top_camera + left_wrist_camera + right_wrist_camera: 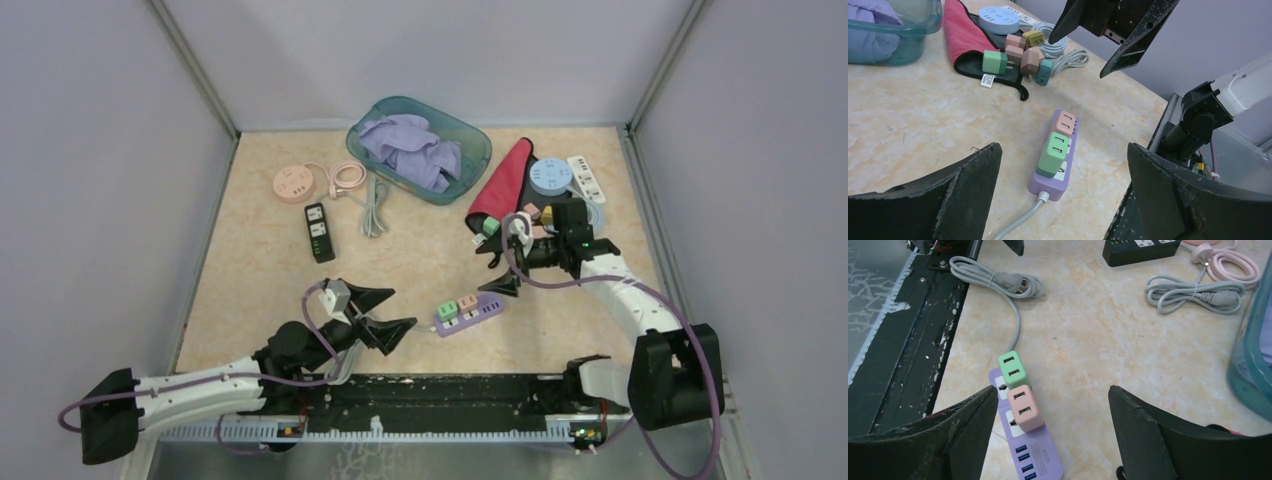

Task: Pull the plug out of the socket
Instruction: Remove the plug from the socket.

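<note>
A purple power strip (487, 310) lies near the table's front middle. A green plug (447, 309) and a pink plug (467, 302) sit side by side in its sockets. In the left wrist view the green plug (1054, 152) is the nearer one and the pink plug (1066, 123) stands behind it on the strip (1050, 186). My left gripper (385, 315) is open, just left of the strip's cable end and apart from it. My right gripper (497, 268) hangs open above the strip's far end. The pink plug (1025, 408) is close to its left finger and nothing sits between its fingers.
A teal basket (470, 130) of purple cloth stands at the back. A red pouch (505, 180), loose adapters (1020, 60), a blue round strip (550, 175) and a white strip (586, 178) lie back right. A pink round strip (295, 184), a black strip (319, 232) and a cable coil (374, 205) lie back left.
</note>
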Action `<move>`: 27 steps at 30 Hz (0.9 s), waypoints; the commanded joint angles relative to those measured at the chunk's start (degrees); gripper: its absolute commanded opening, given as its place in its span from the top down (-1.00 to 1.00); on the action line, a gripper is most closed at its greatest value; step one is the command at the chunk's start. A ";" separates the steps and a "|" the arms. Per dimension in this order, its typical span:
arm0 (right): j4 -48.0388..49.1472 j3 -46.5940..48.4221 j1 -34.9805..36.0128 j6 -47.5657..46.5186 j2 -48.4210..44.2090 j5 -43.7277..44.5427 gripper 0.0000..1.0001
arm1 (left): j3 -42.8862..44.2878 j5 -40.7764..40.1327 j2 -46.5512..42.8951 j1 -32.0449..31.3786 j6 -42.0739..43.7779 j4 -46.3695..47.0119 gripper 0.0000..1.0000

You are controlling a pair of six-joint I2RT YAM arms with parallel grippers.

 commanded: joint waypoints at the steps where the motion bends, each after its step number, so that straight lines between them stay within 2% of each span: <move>1: -2.37 1.36 2.27 -5.59 1.12 0.88 -0.63 | -4.67 -0.69 0.83 0.03 -1.10 3.44 -1.00; 20: -7.99 3.54 10.06 -12.06 5.37 9.51 -0.63 | -5.35 -0.62 3.16 0.04 -1.07 4.96 -0.98; 27: -8.56 4.06 12.91 -12.79 7.08 13.19 -0.61 | -4.01 1.41 6.89 0.06 0.73 4.97 -0.96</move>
